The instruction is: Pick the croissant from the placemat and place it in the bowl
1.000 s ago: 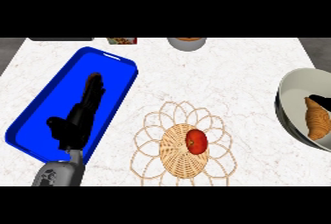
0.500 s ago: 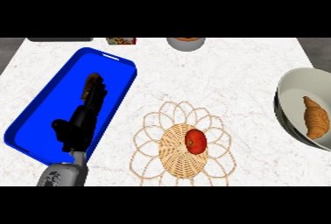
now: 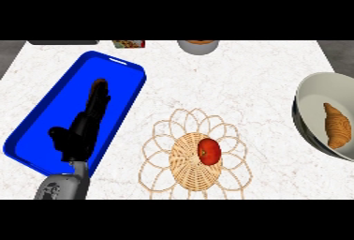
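The golden croissant [image 3: 336, 125] lies inside the pale bowl [image 3: 309, 96] at the counter's right edge. In the middle of the counter a woven wicker placemat [image 3: 162, 138] carries a round red fruit [image 3: 209, 151] at its centre. My left hand [image 3: 76, 133] is over the blue tray [image 3: 119, 70] at the left, its fingers straight and pointing away from me, holding nothing. The right hand does not show.
Along the counter's far edge stand a small round container [image 3: 198, 46], a patterned box [image 3: 129, 44] and a dark flat object [image 3: 62, 42]. The marble counter ends at grey floor on the far left and far right.
The croissant now shows more fully, lying still in the bowl. My left hand has hardly moved over the blue tray.
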Action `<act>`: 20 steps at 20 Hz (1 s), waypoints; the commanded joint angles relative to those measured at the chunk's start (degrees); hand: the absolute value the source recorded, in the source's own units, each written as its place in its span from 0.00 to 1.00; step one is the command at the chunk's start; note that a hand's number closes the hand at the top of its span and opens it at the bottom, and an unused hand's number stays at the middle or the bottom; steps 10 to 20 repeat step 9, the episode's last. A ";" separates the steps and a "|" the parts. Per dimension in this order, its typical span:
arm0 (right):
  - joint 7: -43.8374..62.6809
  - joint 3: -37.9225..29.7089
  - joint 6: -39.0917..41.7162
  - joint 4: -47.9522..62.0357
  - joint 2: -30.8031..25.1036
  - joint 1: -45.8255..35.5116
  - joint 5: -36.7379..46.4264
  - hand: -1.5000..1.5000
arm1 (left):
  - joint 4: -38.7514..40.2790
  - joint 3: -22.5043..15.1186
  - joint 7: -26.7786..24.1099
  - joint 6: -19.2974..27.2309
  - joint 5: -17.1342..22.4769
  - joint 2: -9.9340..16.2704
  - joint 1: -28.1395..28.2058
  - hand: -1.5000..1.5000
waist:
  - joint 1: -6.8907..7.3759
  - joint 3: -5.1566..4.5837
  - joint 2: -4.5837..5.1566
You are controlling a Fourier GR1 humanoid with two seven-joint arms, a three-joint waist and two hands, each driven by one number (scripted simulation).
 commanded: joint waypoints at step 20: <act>-8.09 -7.39 12.76 -3.02 2.42 13.65 -8.12 0.00 | -5.74 -0.68 3.91 -1.53 -0.57 0.12 2.77 0.50 | 0.26 0.01 0.04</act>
